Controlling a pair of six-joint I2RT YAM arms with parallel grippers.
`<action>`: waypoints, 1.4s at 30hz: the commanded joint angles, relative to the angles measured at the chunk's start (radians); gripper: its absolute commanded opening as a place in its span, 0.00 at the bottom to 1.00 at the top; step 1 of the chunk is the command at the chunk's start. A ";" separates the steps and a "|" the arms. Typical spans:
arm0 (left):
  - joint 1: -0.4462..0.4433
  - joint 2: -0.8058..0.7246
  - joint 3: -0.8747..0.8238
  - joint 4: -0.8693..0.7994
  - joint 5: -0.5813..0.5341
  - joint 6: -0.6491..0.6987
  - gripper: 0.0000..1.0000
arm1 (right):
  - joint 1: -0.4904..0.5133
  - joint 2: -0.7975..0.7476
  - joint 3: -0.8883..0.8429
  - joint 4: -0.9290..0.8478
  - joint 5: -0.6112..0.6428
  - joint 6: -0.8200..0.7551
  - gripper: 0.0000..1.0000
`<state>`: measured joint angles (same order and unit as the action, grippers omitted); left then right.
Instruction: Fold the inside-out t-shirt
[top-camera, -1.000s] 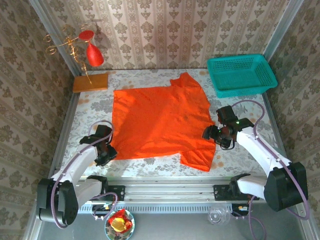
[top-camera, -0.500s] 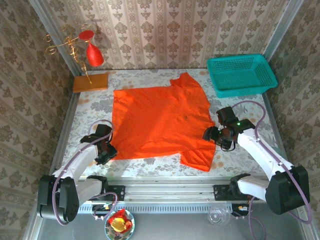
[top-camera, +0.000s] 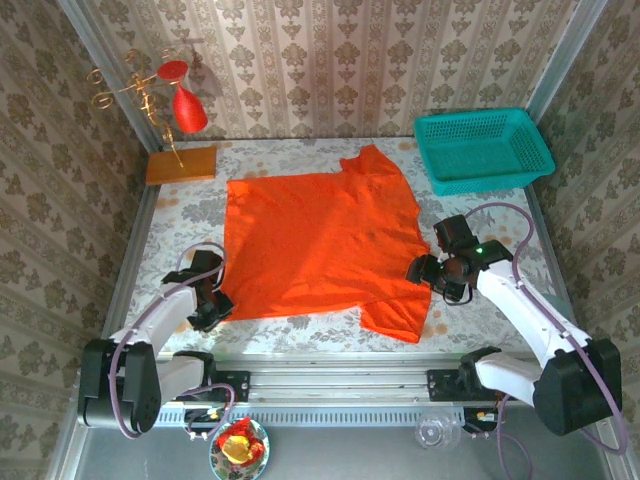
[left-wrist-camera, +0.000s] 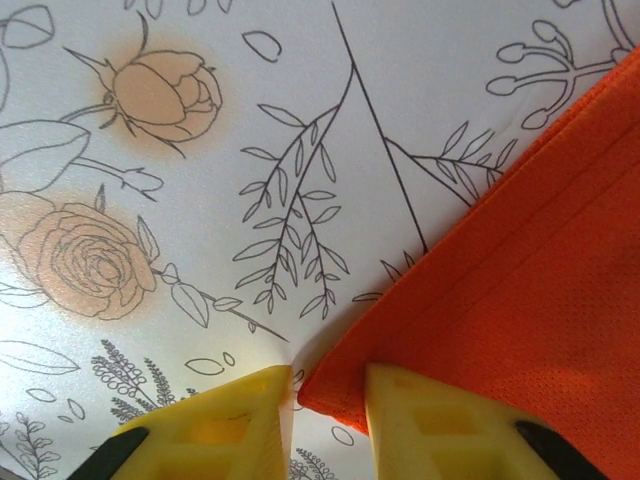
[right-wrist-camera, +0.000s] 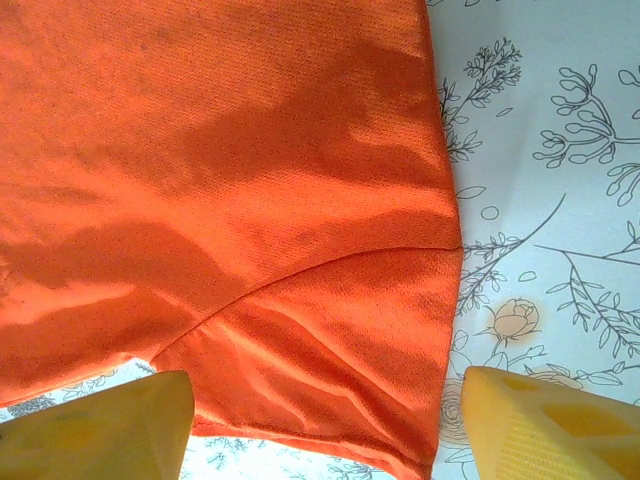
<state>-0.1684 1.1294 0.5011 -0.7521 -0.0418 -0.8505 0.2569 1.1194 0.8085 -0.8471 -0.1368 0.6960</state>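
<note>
The left claw (left-wrist-camera: 328, 388) stands narrowly open at the near left of the bench (top-camera: 190, 215), fingertips down on the surface. The near left hem corner of the inside-out t-shirt (top-camera: 320, 235) lies in the gap between the jaws. One yellow finger (left-wrist-camera: 430, 420) appears to touch the hem, but a firm pinch cannot be confirmed. The right claw (right-wrist-camera: 328, 385) is spread wide at the near right and holds nothing. Its jaws sit on either side of the near right sleeve. The t-shirt is spread flat across the middle of the bench, which has a white floral-print surface, and one sleeve points to the far edge. At the far right corner stands a teal basket (top-camera: 480, 182). At the far left lies a wooden block (top-camera: 181, 164) carrying a red ornament (top-camera: 188, 110) on a gold wire stand. Patterned wallpaper (top-camera: 400, 60) covers the enclosure walls.
</note>
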 joint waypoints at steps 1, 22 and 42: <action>0.008 0.032 0.001 0.000 0.014 0.028 0.25 | 0.007 -0.028 0.009 -0.049 0.027 0.024 0.72; 0.057 0.017 0.007 0.029 0.059 0.076 0.02 | 0.120 -0.132 -0.082 -0.123 0.036 0.141 0.65; 0.087 -0.049 -0.014 0.052 0.080 0.080 0.00 | 0.409 -0.060 -0.291 0.060 0.043 0.479 0.39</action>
<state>-0.0898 1.0969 0.5014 -0.7017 0.0273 -0.7921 0.6575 1.0485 0.5400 -0.8391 -0.1043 1.1164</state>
